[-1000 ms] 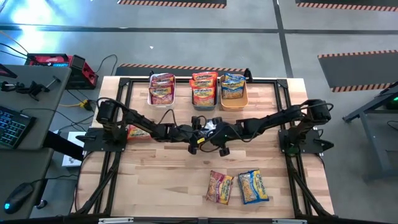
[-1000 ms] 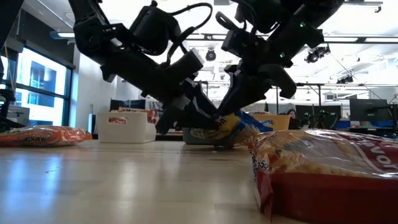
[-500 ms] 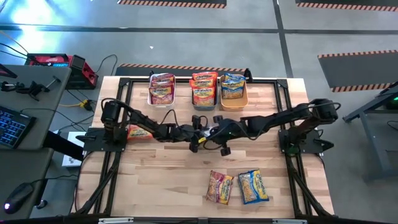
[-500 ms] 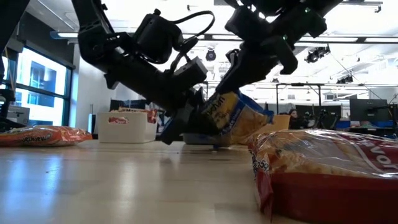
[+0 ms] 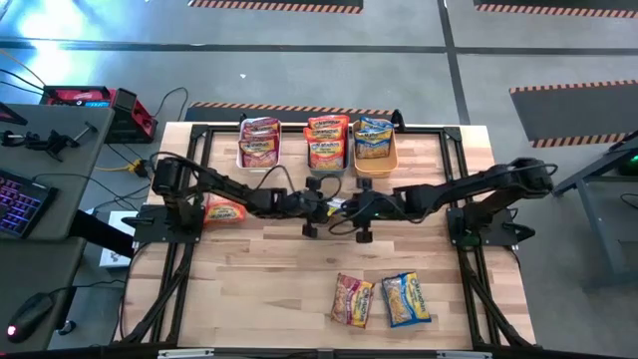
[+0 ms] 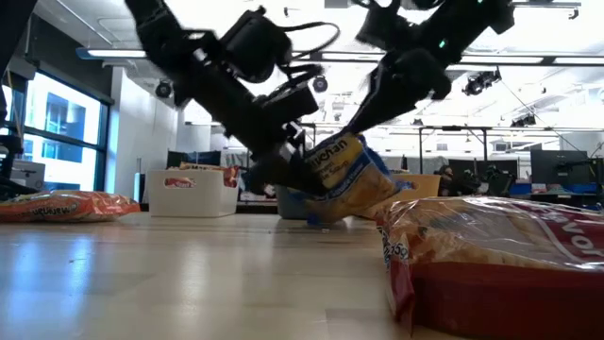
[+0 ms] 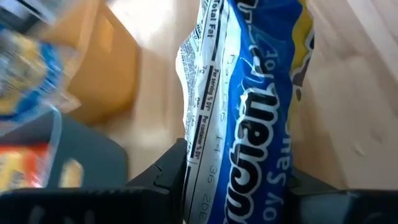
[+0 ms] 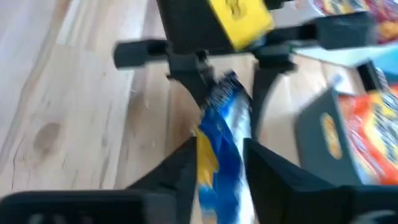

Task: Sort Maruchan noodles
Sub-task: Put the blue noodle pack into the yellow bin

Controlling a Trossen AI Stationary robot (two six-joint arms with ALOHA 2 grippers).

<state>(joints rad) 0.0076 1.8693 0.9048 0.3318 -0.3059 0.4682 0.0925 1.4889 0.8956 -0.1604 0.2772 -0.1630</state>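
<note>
A blue-and-yellow noodle packet (image 6: 335, 175) is between both grippers at the middle of the table (image 5: 279, 259). It stands tipped up on edge. My left gripper (image 5: 321, 203) is shut on it from the left, and my right gripper (image 5: 351, 207) is opening to let go of it at the right. The packet also shows in the left wrist view (image 7: 249, 106) and in the right wrist view (image 8: 224, 149). An orange packet (image 5: 224, 211) lies flat at the table's left. A pink-red packet (image 5: 352, 299) and a blue-and-yellow packet (image 5: 406, 297) lie flat near the front edge. My left gripper pinches the packet's end (image 7: 242, 186) between its two fingers (image 7: 165, 177), one on each flat face. It comes slanting down from the table's left. The packet stands tilted on edge; whether its lower edge touches the table, I cannot tell. My right gripper is opening its two fingers around the packet's other end (image 8: 221, 168), one by each flat face. It comes slanting down from the table's right, facing my left gripper (image 8: 211, 56).
Three bins stand in a row at the far edge: a white one (image 5: 242, 158) with pink-red packets, a teal one (image 5: 327, 170) with orange packets, an orange one (image 5: 391, 160) with blue-and-yellow packets. A packet (image 6: 491, 255) lies close to the low camera.
My right gripper has risen, and both grippers have gone a little toward the far edge and the bins with the blue-and-yellow packet. The packet was already on edge between them a second ago, low by the table; it has been raised a little.
</note>
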